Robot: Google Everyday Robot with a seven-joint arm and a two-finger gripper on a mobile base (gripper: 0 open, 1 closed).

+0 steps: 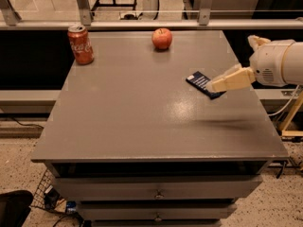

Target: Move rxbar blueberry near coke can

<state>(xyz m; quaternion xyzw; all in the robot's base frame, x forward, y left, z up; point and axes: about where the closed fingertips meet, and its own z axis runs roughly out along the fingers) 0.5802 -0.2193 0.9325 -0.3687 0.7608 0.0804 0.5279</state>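
Closest to me are the grey drawers (156, 193) under the table, each with a small knob. At the lower left, some cables (47, 200) lie on the speckled floor (19, 150). The table (142, 122) has a plain grey top, a little shiny, with a soft light spot near the middle.

On the right side of the top lies the rxbar blueberry (199, 80), flat and dark navy; its pale lettering is too small to read. The cream gripper (222, 82) reaches in from the right and its tip covers the right end of the bar. It is open above the table and does not grip the bar.

The coke can (80, 45) stands upright at the far left corner, well apart from the bar, showing white script. A red apple (162, 38) sits near the middle of the far edge. Behind the table runs a metal rail (142, 25) with upright posts.
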